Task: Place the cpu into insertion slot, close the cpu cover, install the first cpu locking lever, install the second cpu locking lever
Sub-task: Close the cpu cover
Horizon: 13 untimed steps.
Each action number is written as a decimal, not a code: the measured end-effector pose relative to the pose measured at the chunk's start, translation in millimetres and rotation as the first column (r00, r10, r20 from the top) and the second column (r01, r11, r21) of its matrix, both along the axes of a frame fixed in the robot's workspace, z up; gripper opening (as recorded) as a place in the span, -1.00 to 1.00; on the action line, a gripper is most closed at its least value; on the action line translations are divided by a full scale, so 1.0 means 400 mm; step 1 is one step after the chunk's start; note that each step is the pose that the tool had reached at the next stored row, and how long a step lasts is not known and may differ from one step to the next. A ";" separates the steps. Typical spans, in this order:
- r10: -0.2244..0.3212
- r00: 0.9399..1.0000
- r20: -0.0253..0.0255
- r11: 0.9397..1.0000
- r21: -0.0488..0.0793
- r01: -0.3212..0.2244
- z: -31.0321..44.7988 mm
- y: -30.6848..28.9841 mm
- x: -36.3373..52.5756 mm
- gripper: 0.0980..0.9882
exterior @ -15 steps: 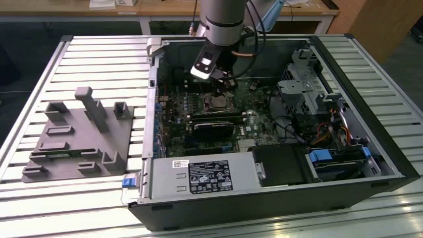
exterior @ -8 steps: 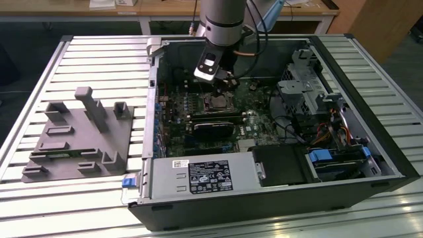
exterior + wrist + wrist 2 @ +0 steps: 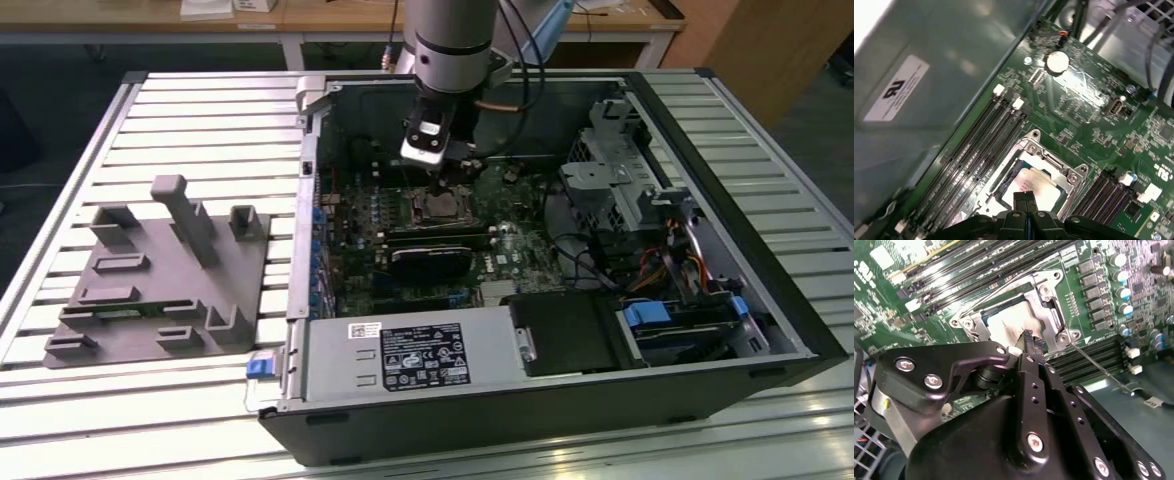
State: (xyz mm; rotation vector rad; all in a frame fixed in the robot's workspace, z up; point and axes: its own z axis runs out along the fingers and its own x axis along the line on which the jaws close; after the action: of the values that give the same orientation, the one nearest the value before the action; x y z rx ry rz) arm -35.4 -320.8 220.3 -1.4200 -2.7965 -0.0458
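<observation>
The cpu (image 3: 1006,325) lies in the insertion slot (image 3: 438,206), with the cpu cover (image 3: 1053,307) flat around it. The gripper (image 3: 1029,340), fingers pinched together and holding nothing, hangs with its tip at the cpu's edge, inside the open computer case (image 3: 534,410) on the desk (image 3: 200,110).

The end effector (image 3: 1025,201), its fingertips together, is directly over the pale cpu (image 3: 1040,186). The cpu lies in the insertion slot (image 3: 1004,181), with the silvery cpu cover (image 3: 1054,161) framing it. Taking the end effector's reach as twelve o'clock, black memory slots (image 3: 979,145) run at ten o'clock. A coin cell (image 3: 1057,61) sits on the green motherboard (image 3: 1079,105) near one o'clock.
</observation>
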 end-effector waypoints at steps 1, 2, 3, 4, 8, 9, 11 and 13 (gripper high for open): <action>0.015 1.000 0.000 1.000 0.000 -0.015 0.000 0.000 0.000 -0.98; 0.029 1.000 0.000 1.000 0.000 -0.029 0.000 0.000 0.000 -0.98; 0.043 0.999 0.000 0.999 0.000 -0.043 0.000 0.000 0.000 -0.98; 0.058 0.998 0.000 0.998 0.000 -0.058 0.000 0.000 0.000 -0.98; 0.121 0.993 0.000 0.993 0.000 -0.121 0.000 0.000 0.000 -0.98; 0.138 0.990 0.000 0.990 0.000 -0.138 0.000 0.000 0.000 -0.98; 0.173 0.985 0.000 0.985 0.000 -0.173 0.000 0.000 0.000 -0.98; 0.209 0.978 0.000 0.978 0.000 -0.209 0.000 0.000 0.000 -0.98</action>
State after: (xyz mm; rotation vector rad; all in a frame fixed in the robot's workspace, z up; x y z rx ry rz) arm -35.4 -320.8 220.3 -1.1177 -2.9272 -0.0446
